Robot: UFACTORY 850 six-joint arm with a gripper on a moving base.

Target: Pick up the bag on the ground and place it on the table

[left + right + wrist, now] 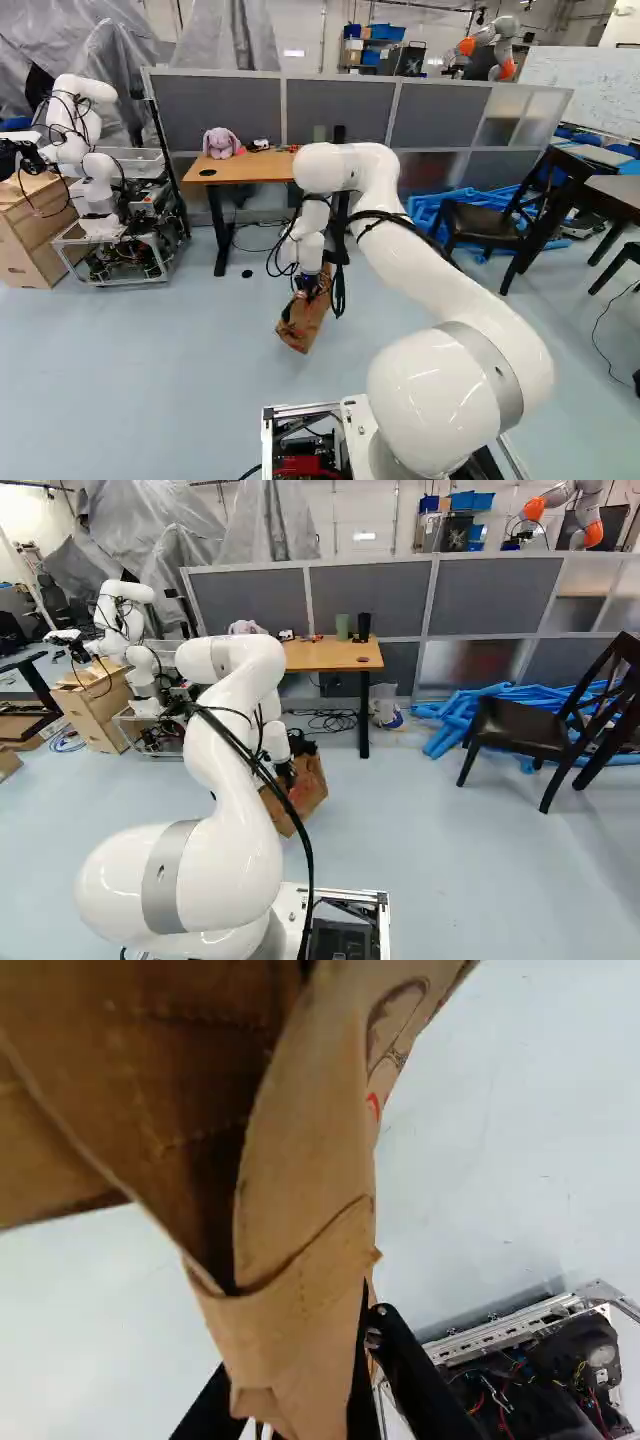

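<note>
In front of the table (262, 166), the claw (306, 286) grasped the tilted bag (304, 324) by its edge. A toy (221, 143) sat on the table.

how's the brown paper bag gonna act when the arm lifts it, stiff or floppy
Probably floppy near the mouth: the bag looks like thin, creased paper there. It may swing or twist, since the gripper pinches it by one edge and it tilts in both base views. Likely light for its size, though any contents can't be made out.
</note>
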